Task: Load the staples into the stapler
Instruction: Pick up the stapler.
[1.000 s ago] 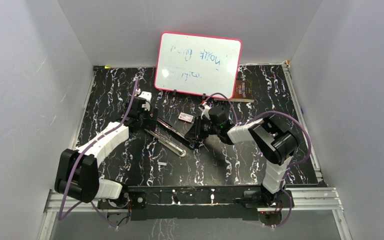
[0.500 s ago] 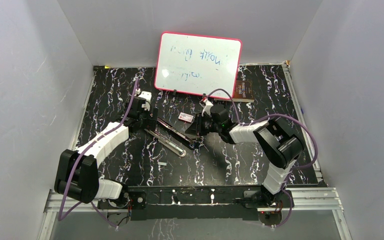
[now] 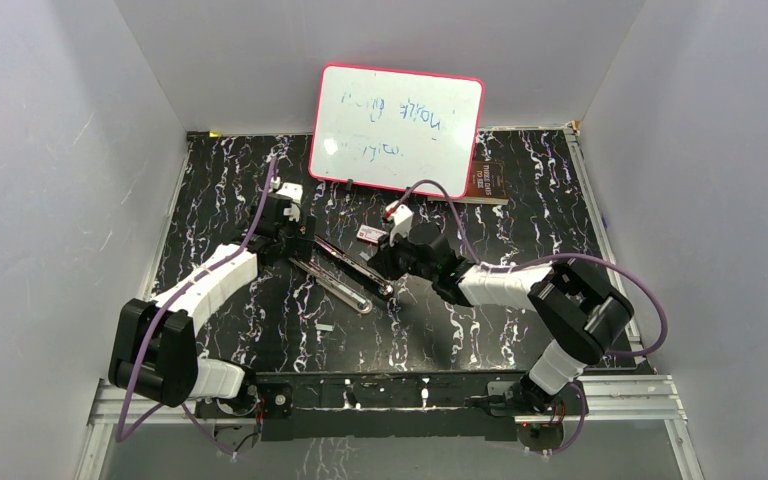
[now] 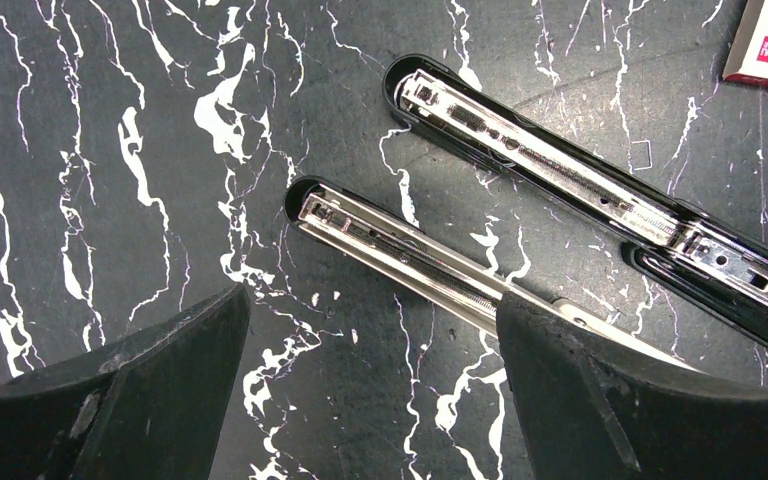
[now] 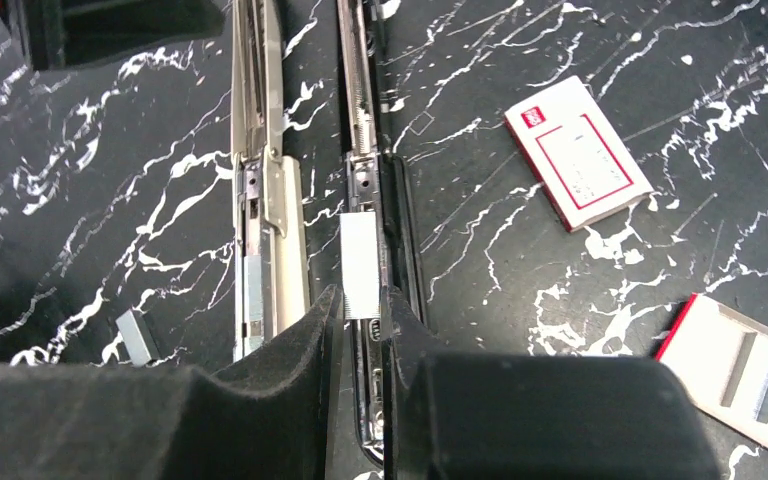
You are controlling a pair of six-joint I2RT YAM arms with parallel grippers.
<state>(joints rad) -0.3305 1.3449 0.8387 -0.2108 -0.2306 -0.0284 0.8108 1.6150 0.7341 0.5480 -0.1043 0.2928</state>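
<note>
the right arm (image 3: pixel 500 283) reaches from its base with the elbow out to the right and the forearm low over the counter (image 3: pixel 520 200), wrist turned toward the centre. the right gripper (image 5: pixel 362 305) is nearly closed, pinching a short silvery strip of staples (image 5: pixel 360 255) by its near end. the strip lies in line with the rail of the black stapler, right over it. whether it already sits in the channel or hangs just above it, i cannot tell from this angle.

the left arm (image 3: pixel 210 280) stretches up from the left base. the left gripper (image 4: pixel 368 310) hangs with its jaws wide apart above the other end of the staplers (image 4: pixel 520 150), holding nothing.

two staplers lie opened flat near the middle of the counter, side by side in a narrow v. one is a black shell with a shiny rail and spring inside, the other is mostly bare metal. they run between the two grippers.

a loose strip (image 5: pixel 138 335) lies on the counter near the metal stapler, not touching it. a small white box (image 5: pixel 578 165) with a red label lies on the other side of the staplers, also apart from them.
</note>
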